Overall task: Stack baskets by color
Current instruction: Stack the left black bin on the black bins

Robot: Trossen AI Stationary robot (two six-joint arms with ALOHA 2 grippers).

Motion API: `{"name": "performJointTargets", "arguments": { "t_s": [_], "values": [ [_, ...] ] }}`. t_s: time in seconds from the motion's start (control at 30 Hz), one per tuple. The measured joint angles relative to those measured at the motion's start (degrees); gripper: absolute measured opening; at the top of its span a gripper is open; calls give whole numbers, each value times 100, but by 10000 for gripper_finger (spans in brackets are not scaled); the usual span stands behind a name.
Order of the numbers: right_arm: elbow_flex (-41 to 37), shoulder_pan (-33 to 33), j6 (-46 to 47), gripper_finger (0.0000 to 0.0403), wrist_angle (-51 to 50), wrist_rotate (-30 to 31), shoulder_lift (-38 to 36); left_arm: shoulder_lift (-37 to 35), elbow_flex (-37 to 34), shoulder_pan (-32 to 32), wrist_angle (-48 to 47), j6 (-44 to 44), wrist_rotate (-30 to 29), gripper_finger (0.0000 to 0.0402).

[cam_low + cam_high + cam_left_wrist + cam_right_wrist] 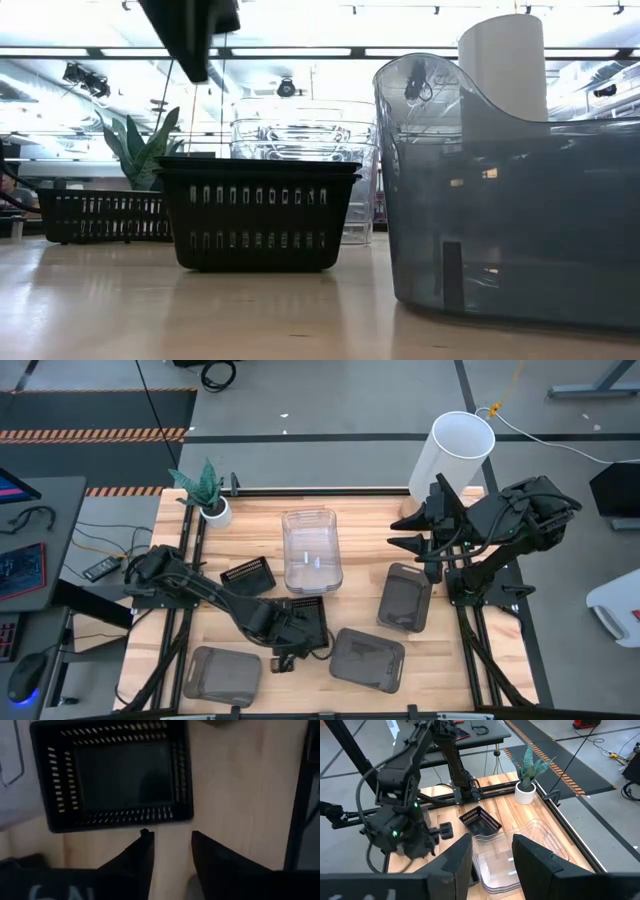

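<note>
- Black slatted basket (300, 622) sits near the table's (450, 670) front edge, mid-table; another black one (248, 576) lies toward the left.
- Clear stack (311, 550) stands centre-back — grey baskets (404, 598) lie toward the front and right.
- Left gripper (170, 840) hovers over the basket's rim, fingers parted, empty.
- Right gripper (491, 851) waits open at the back-right corner.

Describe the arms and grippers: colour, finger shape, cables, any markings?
Both arms are matte black, jointed links with black cables along them. The left gripper has two dark, flat, wedge-shaped fingers tapering to the tips. The right gripper has the same blunt dark fingers. The left arm shows a small green light. No readable markings.
</note>
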Motion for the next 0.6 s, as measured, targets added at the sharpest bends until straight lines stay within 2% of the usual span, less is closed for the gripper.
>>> {"name": "performJointTargets", "arguments": {
  "t_s": [0.1,0.2,0.4,0.6],
  "values": [
    [0,0,0,145,1,0,0,-167,-113,-130,-257,572,-6,112],
    [0,0,31,145,0,-2,-1,-587,-744,-248,-297,778,118,87],
    [0,0,45,145,8,-2,0,-1813,-2243,-157,-211,168,442,45],
    [0,0,-64,145,243,-3,0,-2801,-3107,453,-218,-407,417,22]
  ]
}}
